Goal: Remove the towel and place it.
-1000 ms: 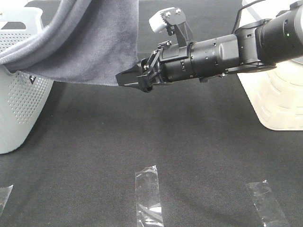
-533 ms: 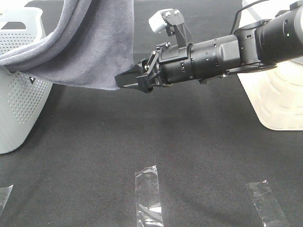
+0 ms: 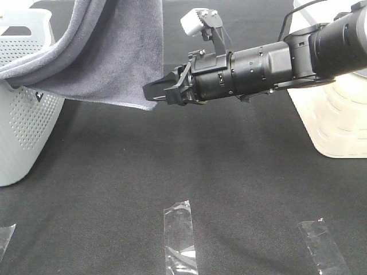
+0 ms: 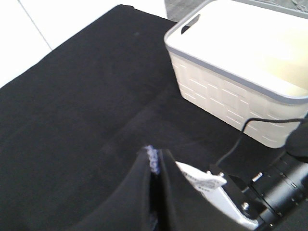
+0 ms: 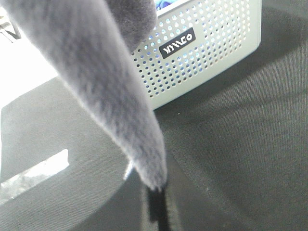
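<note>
- Lettering in white sits on a small black label [image 5: 177, 42] on the pierced wall of the grey basket [image 3: 23, 126]. In the right wrist view it appears upside down and too soft to read with any surety.
- The towel [image 3: 109, 51], grey-lavender terry, hangs in the air from beyond the top of the exterior view. One part of it is draped over the rim of the basket, and its lower hem slopes down to a free corner near the middle of the scene.
- The left end effector [image 4: 154, 155] has its two dark fingers pressed together, with a thin sliver of the towel's fringe pinched between them. It is high above the black counter [image 3: 229, 172].
- The right end effector [image 3: 156, 91] reaches across from the right, level with the towel's lower corner, and its tips touch that corner. In the right wrist view the cloth tapers down to a narrow dark finger. The fingers are closed on the fabric.
- A cream bin [image 3: 338, 120] with a grey rim stands on the counter at the right, well apart from the basket.
- Three strips of clear tape lie on the counter near the front edge: one in the middle [image 3: 179, 235], one to the right [image 3: 321, 243], and one at the left edge [image 3: 4, 238].
</note>
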